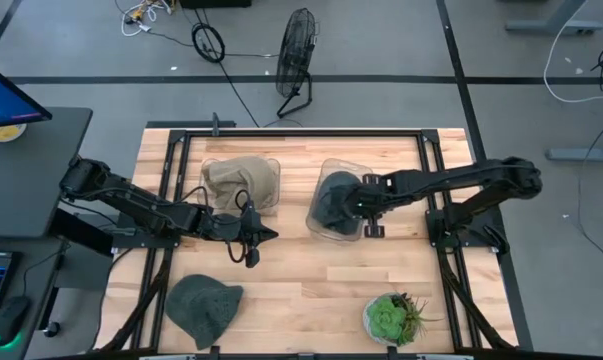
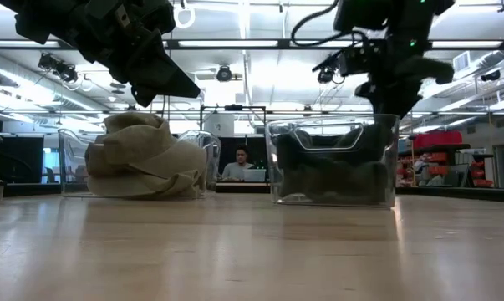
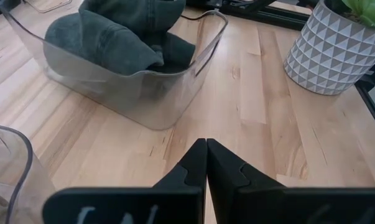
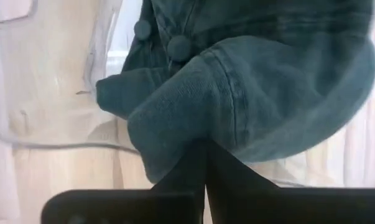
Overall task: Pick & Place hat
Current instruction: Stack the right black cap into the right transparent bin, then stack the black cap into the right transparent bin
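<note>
Dark denim hat (image 1: 331, 200) lies bunched in the right clear bin (image 1: 326, 232), directly beneath the right gripper (image 1: 362, 203) (fingers closed on a fold of it). Left gripper (image 1: 264, 236), likewise closed, hovers beside the tan hat's bin (image 1: 273, 165), farther off.

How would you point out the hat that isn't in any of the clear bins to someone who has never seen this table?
Start at the wooden table seen from above and go to its near left corner, across from the potted succulent. There a dark green hat lies flat on bare wood. Unlike the tan hat and the dark hat, it sits in no bin, and neither arm is over it.
</note>
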{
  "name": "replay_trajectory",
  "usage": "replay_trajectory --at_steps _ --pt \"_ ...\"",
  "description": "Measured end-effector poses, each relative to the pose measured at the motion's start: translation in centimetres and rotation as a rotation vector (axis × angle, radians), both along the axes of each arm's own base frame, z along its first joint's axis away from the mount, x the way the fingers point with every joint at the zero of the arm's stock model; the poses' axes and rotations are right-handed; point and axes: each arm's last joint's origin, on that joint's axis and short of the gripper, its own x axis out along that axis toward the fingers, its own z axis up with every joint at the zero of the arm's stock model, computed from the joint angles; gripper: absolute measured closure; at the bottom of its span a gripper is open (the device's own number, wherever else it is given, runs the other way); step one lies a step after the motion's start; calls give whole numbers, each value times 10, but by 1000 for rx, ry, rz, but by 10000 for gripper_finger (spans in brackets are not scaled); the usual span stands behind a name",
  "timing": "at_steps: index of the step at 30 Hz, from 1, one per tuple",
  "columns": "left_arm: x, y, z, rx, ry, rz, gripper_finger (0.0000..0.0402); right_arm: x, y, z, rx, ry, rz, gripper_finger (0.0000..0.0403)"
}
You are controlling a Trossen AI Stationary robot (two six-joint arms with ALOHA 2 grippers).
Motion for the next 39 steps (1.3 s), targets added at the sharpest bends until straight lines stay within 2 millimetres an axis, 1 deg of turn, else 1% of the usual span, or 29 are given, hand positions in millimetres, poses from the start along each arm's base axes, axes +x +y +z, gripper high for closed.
replay_trajectory --at_steps 3,10,15,19,22,25,27,30,34,36,39 --pt "0 0 0 0 0 0 388 9 -3 -10 -7 20 26 397" --pt "0 0 0 0 1 0 388 30 -9 -32 -36 17 152 400" --pt "0 0 0 1 3 0 388 35 -17 -49 50 68 134 401" --pt "0 0 0 1 3 0 388 36 -20 -53 56 84 125 399" --pt "0 0 0 -4 -3 2 388 35 -19 -44 56 80 123 396" --pt "2 -1 4 -37 -46 10 388 35 -16 -27 57 58 113 394" --pt "4 -2 11 -55 -73 11 388 33 -14 -16 63 67 96 393" --pt "9 -6 26 -77 -121 -6 388 30 -11 3 75 66 50 394" --pt "17 -15 52 -104 -116 -74 388 27 -1 29 98 19 -23 394" --pt "19 -20 66 -108 -54 -84 388 26 7 41 107 -33 -23 394" --pt "15 -28 86 -132 92 -72 388 25 25 52 115 -113 41 394"
